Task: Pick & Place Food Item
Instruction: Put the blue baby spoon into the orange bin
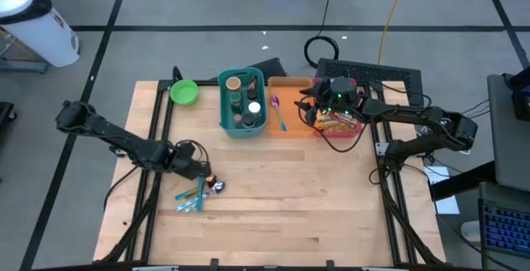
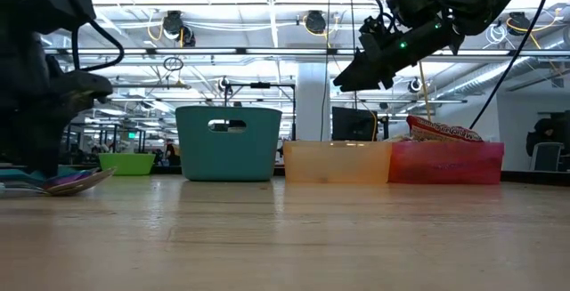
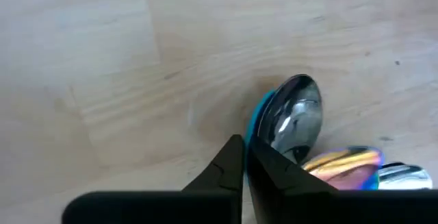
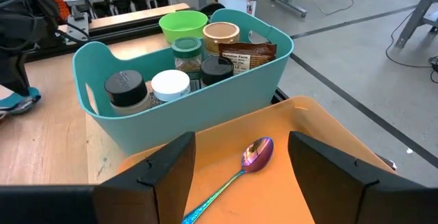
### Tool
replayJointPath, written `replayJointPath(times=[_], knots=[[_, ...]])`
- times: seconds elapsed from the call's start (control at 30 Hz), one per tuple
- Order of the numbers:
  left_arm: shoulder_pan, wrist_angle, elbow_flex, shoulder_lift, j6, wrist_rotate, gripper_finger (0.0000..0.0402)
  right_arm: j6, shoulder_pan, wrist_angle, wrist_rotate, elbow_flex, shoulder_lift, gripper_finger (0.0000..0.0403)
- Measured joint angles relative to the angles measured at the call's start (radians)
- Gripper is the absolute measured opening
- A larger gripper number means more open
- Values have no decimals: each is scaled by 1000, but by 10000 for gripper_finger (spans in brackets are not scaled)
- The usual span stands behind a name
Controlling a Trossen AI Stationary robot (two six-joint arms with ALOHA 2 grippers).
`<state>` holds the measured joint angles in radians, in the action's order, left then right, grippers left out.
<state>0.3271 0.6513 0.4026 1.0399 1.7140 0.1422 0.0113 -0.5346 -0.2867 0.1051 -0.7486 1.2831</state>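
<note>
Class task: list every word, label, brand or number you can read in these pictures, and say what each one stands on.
None reads for certain.
Brown packet in the teal bin: white print, too small to read.
Snack bag in the red bin: lettering too blurred to read.
Jar lids: no readable text.

Looking straight down on the pale wooden table (image 1: 281, 188): the teal plastic bin (image 1: 243, 103) sits around 12 o'clock, with several jars (image 4: 171, 85) standing inside it. At the bin's 9 o'clock there's the lime green bowl (image 1: 184, 92). At its 3 o'clock, right beside it, is the shallow orange tray (image 1: 290, 113) with an iridescent metal spoon (image 4: 241, 168) lying in it. Next along at 3 o'clock comes the red tray (image 1: 338, 130) holding snack packets (image 1: 334, 122). Way off toward 8 o'clock, a loose pile of spoons (image 1: 197, 195) lies on the tabletop.
</note>
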Motion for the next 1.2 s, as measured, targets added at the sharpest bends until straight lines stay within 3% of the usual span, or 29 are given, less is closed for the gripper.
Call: replayJointPath(times=[0.27,0.47,0.57,0.77,0.87,0.97,1.1,1.2], knots=[[-49,-1,77,-26,-158,80,5,-4,0,0,0,0,0,226],[-104,-70,189,-27,-421,198,5,-7,0,-8,0,0,0,226],[-146,-194,225,-27,-626,255,5,-12,0,-21,3,0,0,226],[-254,-658,232,-11,-1185,298,4,-7,32,-49,4,0,0,226],[-301,-868,233,36,-1430,274,8,16,65,-85,3,0,0,226],[-355,-1075,233,109,-1601,170,5,42,112,-125,4,0,0,226],[-428,-1257,250,235,-1679,1,7,77,167,-157,4,0,0,226],[-467,-1236,326,336,-1727,-46,5,95,195,-172,1,0,0,226]])
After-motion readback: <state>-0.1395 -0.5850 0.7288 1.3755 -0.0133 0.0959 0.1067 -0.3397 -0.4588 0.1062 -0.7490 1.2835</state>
